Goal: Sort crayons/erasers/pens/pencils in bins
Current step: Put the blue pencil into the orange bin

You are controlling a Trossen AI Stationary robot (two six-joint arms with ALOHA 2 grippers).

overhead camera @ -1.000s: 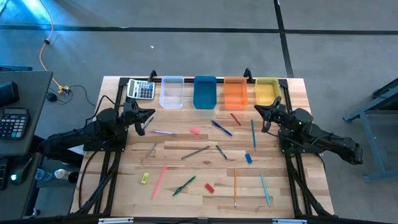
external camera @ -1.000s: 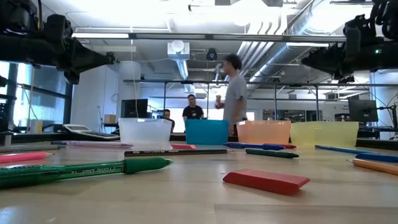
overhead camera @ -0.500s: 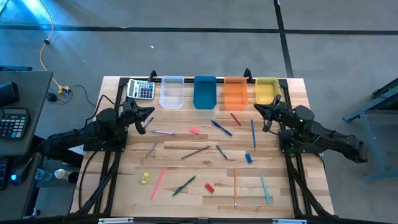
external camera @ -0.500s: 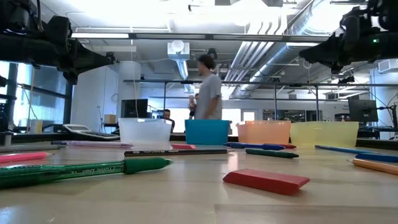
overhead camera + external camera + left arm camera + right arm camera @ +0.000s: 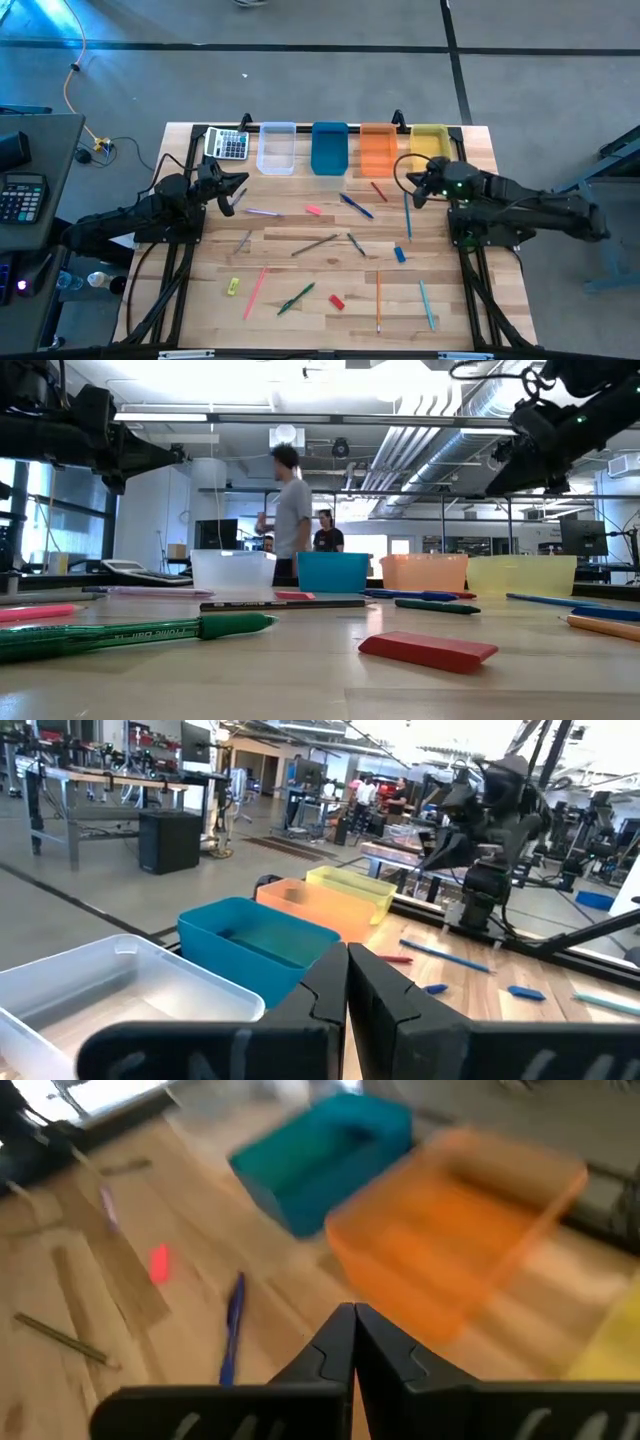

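Note:
Four bins stand in a row at the far edge: clear (image 5: 277, 147), blue (image 5: 329, 148), orange (image 5: 377, 148) and yellow (image 5: 428, 145). Pens, pencils and crayons lie scattered on the table, with a pink eraser (image 5: 314, 210), a blue eraser (image 5: 400, 255), a red eraser (image 5: 337, 300) and a yellow eraser (image 5: 233, 287) among them. My left gripper (image 5: 243, 186) is shut and empty above the table's left side, near the clear bin. My right gripper (image 5: 410, 190) is shut and empty above the table near the orange and yellow bins.
A grey calculator (image 5: 227, 144) lies at the far left corner beside the clear bin. An orange pencil and a light blue pencil lie nearest the front edge. People move in the room behind the table.
My right gripper has gone down a little and has tipped downward; it stays shut. A person in the room behind has walked across toward the left.

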